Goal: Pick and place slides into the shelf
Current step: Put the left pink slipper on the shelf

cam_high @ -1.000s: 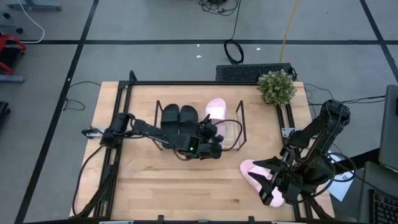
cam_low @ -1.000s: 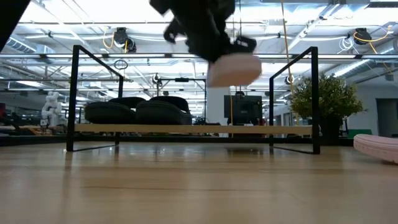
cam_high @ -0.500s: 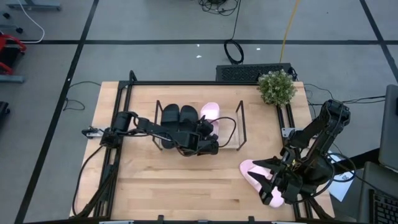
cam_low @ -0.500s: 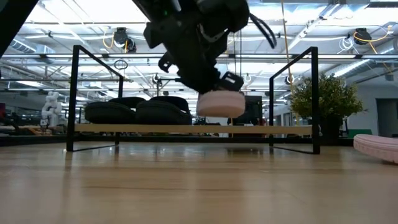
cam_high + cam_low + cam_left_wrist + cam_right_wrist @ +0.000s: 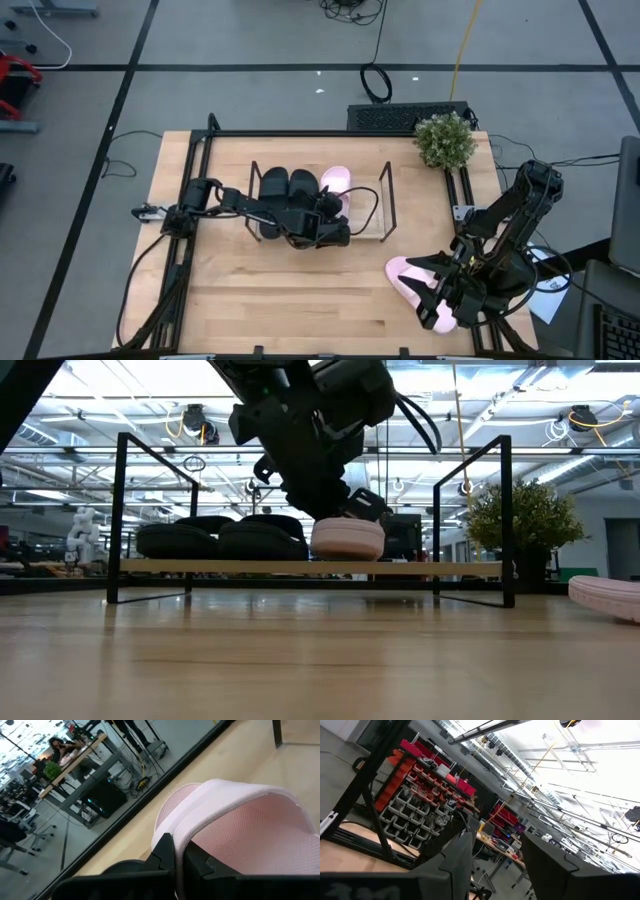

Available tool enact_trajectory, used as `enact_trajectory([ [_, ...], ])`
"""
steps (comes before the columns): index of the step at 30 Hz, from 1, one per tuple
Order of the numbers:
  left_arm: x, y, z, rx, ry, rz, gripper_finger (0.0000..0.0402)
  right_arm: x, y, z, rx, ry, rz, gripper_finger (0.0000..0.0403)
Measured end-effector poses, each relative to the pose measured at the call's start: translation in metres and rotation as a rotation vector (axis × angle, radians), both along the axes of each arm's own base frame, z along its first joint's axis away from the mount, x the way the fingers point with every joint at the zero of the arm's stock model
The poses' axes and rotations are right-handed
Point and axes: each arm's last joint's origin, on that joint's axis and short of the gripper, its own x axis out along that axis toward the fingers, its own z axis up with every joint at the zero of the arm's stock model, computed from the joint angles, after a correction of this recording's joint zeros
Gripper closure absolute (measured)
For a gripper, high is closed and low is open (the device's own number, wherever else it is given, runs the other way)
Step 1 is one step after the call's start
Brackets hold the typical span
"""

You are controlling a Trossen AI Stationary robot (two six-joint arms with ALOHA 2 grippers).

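Observation:
My left gripper [image 5: 335, 203] reaches over the shelf [image 5: 386, 200] from its near side and is shut on a pale pink slide [image 5: 339, 178]. The slide hangs low over the shelf base [image 5: 200, 567], right of the two black slides [image 5: 275, 186] [image 5: 303, 184], which lie sole-down on the base. In the low view its sole [image 5: 347, 550] is at the base; I cannot tell whether they touch. The second pink slide [image 5: 400, 272] lies on the table near the right edge. My right gripper [image 5: 427, 284] hovers over it, open [image 5: 492, 855], touching nothing. My left gripper [image 5: 180, 852] pinches the pink slide's wide strap at its edge [image 5: 192, 827] between the two fingers. It comes from the table's left side, slanting down [image 5: 345, 510]. The slide sits level below the fingers, low over the shelf base beside the black slides.
The shelf's tall black wire ends [image 5: 120, 510] [image 5: 505, 510] stand on both sides of the slides; bare base remains right of the pink slide [image 5: 368, 215]. A potted plant [image 5: 445, 140] stands at the far right corner. Bare wood lies near the shelf [image 5: 280, 290].
My left gripper has come down and moved a little toward the table's left, still shut on the pink slide. The slide has dropped from well above the shelf base down to it, ending next to the black slides. The right arm has kept still.

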Motion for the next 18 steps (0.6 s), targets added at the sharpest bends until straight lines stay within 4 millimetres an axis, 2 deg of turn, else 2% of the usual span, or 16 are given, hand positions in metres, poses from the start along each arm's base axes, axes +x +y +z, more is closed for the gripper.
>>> enact_trajectory([
  [8,-0.0019,0.0088,-0.0023,-0.032,0.022,0.014,0.0401,0.0,0.0,0.0,0.0,0.0,0.0,0.0238],
  [18,-0.0023,0.0088,-0.003,-0.052,0.028,0.006,0.0401,0.0,0.0,0.0,-0.001,-0.001,0.001,0.0238],
])
